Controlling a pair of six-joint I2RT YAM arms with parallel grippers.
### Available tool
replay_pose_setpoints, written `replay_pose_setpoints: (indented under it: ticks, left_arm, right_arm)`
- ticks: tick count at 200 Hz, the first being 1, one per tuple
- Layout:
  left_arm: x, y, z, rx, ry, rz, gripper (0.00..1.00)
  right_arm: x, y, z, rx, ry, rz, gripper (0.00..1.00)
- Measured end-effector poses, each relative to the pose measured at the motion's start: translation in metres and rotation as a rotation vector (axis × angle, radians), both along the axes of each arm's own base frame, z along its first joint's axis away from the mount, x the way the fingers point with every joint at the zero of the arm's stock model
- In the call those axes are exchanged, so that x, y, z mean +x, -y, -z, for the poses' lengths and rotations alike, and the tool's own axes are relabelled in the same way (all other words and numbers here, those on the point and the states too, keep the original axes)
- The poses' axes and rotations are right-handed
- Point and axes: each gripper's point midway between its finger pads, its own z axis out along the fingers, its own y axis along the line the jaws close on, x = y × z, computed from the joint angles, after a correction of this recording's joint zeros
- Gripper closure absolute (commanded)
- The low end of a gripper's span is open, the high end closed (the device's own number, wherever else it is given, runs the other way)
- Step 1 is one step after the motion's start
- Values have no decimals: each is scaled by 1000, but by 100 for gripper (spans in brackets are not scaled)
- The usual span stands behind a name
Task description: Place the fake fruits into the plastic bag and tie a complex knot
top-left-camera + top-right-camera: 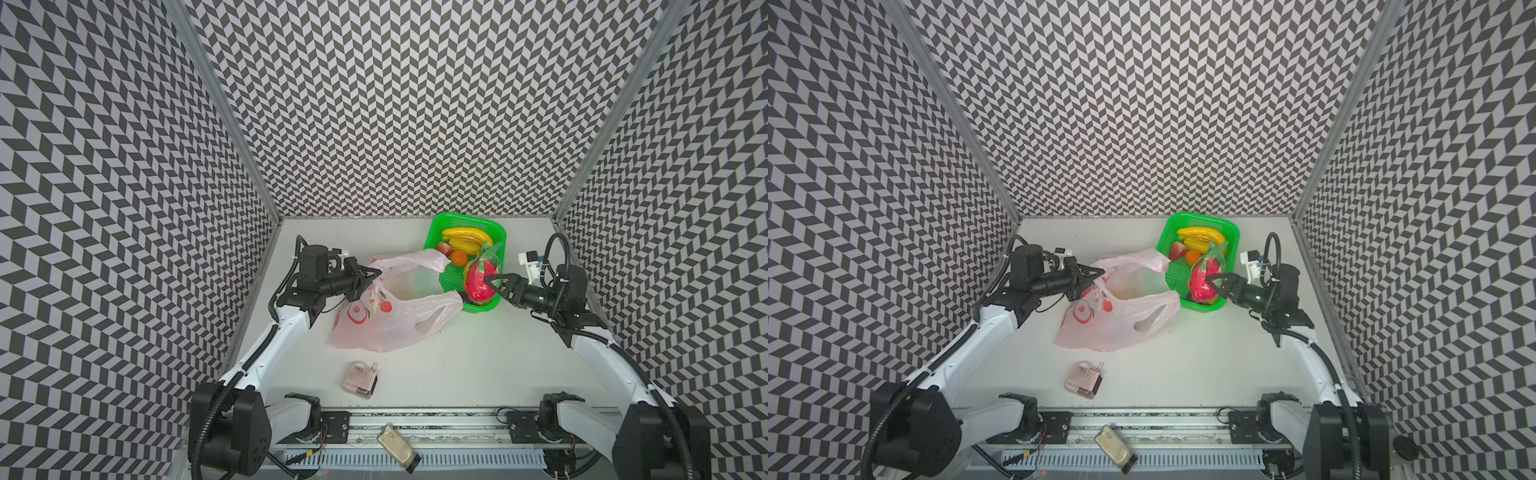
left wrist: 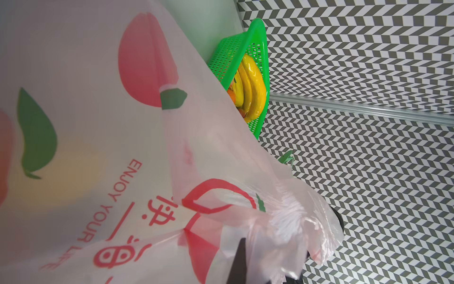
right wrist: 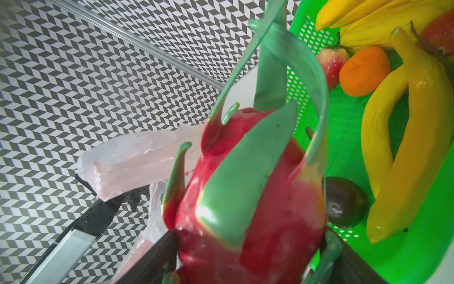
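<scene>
The thin translucent pale pink plastic bag (image 1: 386,328) with red fruit prints is laid on the white desk (image 1: 478,365), its mouth turned toward the green perforated plastic basket (image 1: 461,216) just beside it. A bunch of film at the rim of the mouth is pinched by the left end effector (image 1: 376,272), whose jaws are fully closed on it. By this hold the rim is lifted and the mouth is held gaping, presumably so that a fruit can be passed in from the basket side. The near handle loop (image 1: 432,324) lies slack on the desk, and no knot has been tied yet.

The glossy pink dragon fruit (image 3: 245,196) with long green scales is straddled by the right end effector (image 1: 489,281) at the near end of the basket. The jaws are spread wide and appear pressed against both flanks, so the fruit is judged to be gripped.

In the basket are also seen the yellow bananas (image 1: 465,239), a small orange (image 1: 459,257), a red apple (image 1: 444,248) and a dark brown round fruit (image 3: 344,201). A faint yellowish shape shows through the film in the left wrist view; what it is cannot be told.
</scene>
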Motion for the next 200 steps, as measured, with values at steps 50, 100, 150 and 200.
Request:
replay_pose_setpoints:
  ticks: [50, 100, 150, 200]
  left_arm:
    - [0, 0, 1, 1, -3, 1, 100]
    - [-1, 2, 1, 1, -3, 5, 100]
    - [-2, 4, 1, 0, -7, 6, 100]
    - [-2, 5, 1, 3, -7, 6, 100]
  right_arm:
    - [-37, -32, 3, 9, 21, -99, 25]
    - [-66, -85, -3, -6, 56, -256, 25]
    - [-76, -103, -2, -26, 70, -282, 26]
    - [-83, -121, -8, -40, 96, -325, 25]
